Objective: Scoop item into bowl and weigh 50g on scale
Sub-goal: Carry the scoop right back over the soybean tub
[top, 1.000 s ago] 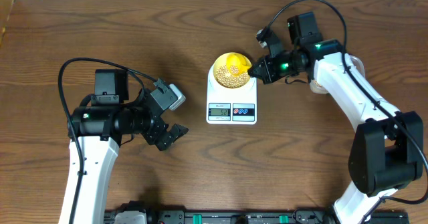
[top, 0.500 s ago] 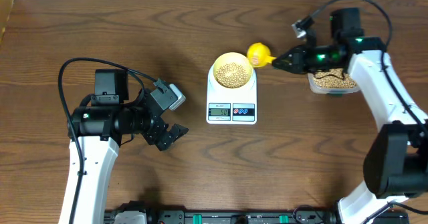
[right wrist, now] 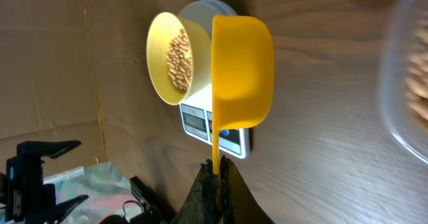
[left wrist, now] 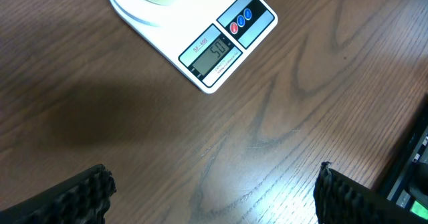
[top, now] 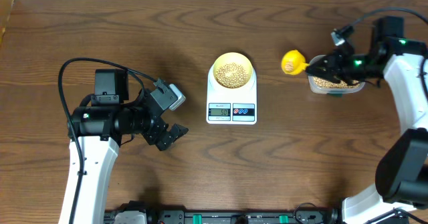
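The right gripper point(top: 321, 67) is clamped on the handle of the yellow scoop point(top: 292, 61). That handle runs parallel to the far edge, cup toward the scale point(top: 231, 112). There the bowl point(top: 233, 67) holds the beans point(top: 233, 75), mid-table. The tub point(top: 338, 85) lies just beneath this nearer arm. The left gripper point(top: 170, 136) gapes, idle.

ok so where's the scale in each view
overhead: scale at centre, under the bowl.
left wrist: scale top centre, display facing camera.
right wrist: scale left of centre, partly behind the yellow scoop.
shared landmark: the bowl sitting on it.
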You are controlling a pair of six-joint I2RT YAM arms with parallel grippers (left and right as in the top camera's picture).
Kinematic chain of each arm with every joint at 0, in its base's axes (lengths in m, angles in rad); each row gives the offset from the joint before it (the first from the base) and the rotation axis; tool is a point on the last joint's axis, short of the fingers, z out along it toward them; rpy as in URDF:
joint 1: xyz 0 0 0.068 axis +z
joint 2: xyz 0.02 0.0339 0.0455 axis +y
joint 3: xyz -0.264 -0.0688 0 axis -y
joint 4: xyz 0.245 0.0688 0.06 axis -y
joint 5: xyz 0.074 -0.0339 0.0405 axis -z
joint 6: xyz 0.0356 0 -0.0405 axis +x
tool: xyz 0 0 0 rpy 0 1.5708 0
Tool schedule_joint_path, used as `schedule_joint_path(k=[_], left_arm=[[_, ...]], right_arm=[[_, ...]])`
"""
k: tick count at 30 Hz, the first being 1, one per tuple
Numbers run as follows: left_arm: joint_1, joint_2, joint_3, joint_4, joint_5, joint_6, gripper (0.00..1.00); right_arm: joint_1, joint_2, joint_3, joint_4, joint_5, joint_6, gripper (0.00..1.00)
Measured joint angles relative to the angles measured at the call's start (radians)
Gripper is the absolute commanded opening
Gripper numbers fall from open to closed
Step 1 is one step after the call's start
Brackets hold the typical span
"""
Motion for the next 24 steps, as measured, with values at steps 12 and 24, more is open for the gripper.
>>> schedule_joint_path(k=[12, 24], left_arm=[[0.0, 0.0, 0.0, 0.0, 0.0, 0.0, 0.98], [0.0, 0.0, 0.0, 0.0, 0.0, 0.0, 0.98]], right_arm=[[-0.233, -0.047, 0.002, -0.224, 0.002, -0.195, 0.01], [-0.434, -0.048, 0.002, -0.364, 0.005, -0.354, 0.01]])
